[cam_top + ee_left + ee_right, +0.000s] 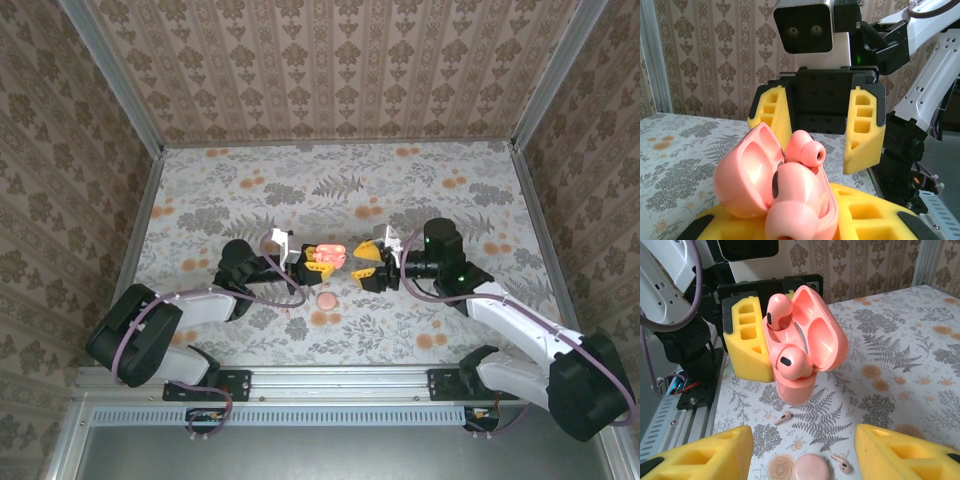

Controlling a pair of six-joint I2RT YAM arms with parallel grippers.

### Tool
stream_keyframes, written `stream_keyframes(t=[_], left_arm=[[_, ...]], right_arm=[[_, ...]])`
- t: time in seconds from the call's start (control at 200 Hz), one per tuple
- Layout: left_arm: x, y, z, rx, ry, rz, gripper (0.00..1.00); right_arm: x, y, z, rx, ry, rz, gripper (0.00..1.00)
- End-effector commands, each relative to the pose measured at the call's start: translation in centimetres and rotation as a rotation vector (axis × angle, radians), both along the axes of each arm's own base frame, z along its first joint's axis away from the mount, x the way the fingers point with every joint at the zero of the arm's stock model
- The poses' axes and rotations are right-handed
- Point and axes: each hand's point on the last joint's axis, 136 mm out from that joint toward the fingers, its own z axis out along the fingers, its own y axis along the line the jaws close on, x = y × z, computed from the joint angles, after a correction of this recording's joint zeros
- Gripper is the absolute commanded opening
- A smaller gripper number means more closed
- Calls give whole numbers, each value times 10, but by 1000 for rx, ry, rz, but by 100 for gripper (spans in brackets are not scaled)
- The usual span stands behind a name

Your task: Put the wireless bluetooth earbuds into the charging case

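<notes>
The charging case (797, 385) is a salmon-pink box held upright above the table, its lid (822, 330) swung open. Two pink earbuds sit in its sockets, one at the left (779, 307) and one at the right (792, 362). My left gripper (315, 258) is shut on the case (747, 180), and one yellow finger (745, 340) presses its side. My right gripper (804, 440) faces the case from a short way off, open with nothing between its fingers. It also appears straight ahead in the left wrist view (817, 125). Two tiny stemmed pink pieces (784, 416) (844, 465) lie on the table under the case.
A round flat pink disc (811, 470) (326, 299) lies on the flower-printed table (230, 200) just in front of the grippers. Patterned walls close in the back and both sides. The metal rail (340, 385) with the arm bases runs along the near edge.
</notes>
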Motion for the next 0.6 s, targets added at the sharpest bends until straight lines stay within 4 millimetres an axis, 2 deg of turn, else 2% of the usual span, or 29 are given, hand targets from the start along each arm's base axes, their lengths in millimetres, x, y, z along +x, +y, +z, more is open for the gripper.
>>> stream_keyframes(t=[0.0, 0.345, 0.595], left_arm=[[-8, 0, 26, -61, -69, -25, 21], [-11, -1, 30, -72, -79, -24, 21], [-13, -3, 32, -78, -86, -20, 21]], right_arm=[[-2, 10, 23, 53, -69, 77, 56], [-5, 30, 26, 79, -56, 177, 51], [-7, 36, 28, 92, -53, 216, 41]])
